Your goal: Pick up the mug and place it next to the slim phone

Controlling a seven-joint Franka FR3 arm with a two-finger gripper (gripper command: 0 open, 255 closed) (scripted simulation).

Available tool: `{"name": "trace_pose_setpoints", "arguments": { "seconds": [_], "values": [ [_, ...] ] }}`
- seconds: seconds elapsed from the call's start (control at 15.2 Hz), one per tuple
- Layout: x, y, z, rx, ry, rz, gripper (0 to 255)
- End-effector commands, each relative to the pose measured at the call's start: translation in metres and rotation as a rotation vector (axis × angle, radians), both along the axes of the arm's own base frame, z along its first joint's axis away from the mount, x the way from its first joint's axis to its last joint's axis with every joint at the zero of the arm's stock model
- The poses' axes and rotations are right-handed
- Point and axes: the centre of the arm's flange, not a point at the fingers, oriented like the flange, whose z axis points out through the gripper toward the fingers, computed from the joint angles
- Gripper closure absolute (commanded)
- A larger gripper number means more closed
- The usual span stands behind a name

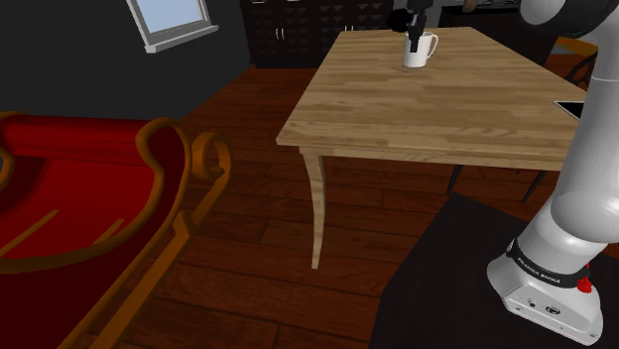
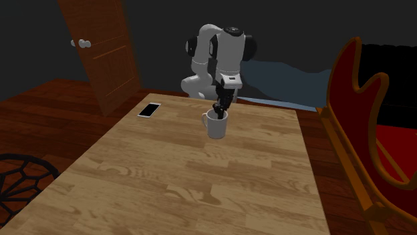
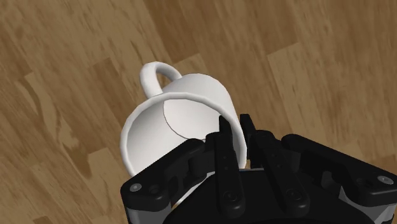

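Gripping the mug (image 3: pixel 178 121) by its wall, the gripper (image 3: pixel 236 141) reaches down from above. In the wrist view its two black fingers (image 3: pixel 224 149) stand close together with the rim between them, one inside the cup and one outside, on the side away from the handle (image 3: pixel 156 75). I judge the hand closed on the mug.

The mug is upright near the middle of the wooden table (image 2: pixel 187 187). In the second exterior view it (image 2: pixel 216 124) sits just below the gripper (image 2: pixel 220 110). From these angles I cannot tell for sure whether its base rests on the wood or has lifted slightly; it looks to be resting.

The phone (image 2: pixel 150 109) lies flat near the table's far edge, towards that view's left. It is apart from the mug, with bare wood between them.

So the task looks to be in its early part. The reach and the grasp appear done. What is left is the lift, the carry across to the phone, and setting the mug down beside it without touching it. A hold on one wall only may let the cup swing, so a slow carry seems wise.
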Motion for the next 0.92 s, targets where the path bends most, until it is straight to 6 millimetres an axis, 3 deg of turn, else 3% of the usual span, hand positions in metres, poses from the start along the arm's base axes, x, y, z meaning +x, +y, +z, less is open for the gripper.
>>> {"name": "trace_pose_setpoints", "arguments": {
  "seconds": [0.0, 0.86],
  "values": [
    [-0.024, 0.002, 0.007, 0.0, 0.0, 0.0, 255],
    [-0.19, 0.027, 0.044, 0.0, 0.0, 0.0, 255]
  ]
}}
